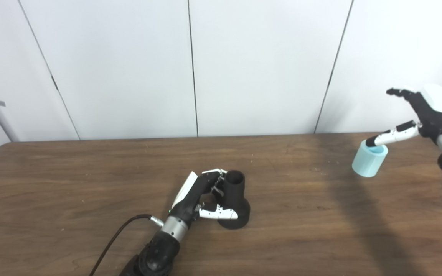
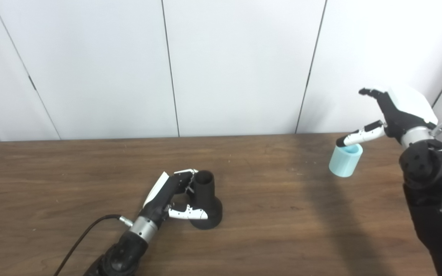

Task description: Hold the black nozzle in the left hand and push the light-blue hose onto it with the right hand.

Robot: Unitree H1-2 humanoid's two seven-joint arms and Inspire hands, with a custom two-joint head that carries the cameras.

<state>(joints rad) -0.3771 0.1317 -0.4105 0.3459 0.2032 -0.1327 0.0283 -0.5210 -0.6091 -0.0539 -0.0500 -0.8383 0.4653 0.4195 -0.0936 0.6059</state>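
Nozzle (image 1: 235, 201), black, stands upright on the wooden table (image 1: 71, 184) at lower centre of frame, wide flared base down, narrow open neck up. Left hand (image 1: 200, 195) is wrapped around it: fingers (image 1: 215, 177) curl against the neck near the rim, thumb (image 1: 219, 213) lies across the front of the flared base. Nozzle base looks to be resting on the table, though I cannot tell for sure. Black cable (image 1: 117, 237) runs off the left wrist toward the bottom edge.

Light-blue hose (image 2: 345, 160), a short stubby cylinder, sits at right of frame near the table's far edge, open end up, tilted slightly. Right hand (image 2: 391, 111) is spread wide above it, fingers stretched toward the wall, holding nothing. Thumb tip (image 2: 343, 142) sits at the hose rim; touching or just above, cannot tell. Hose and nozzle are well apart.
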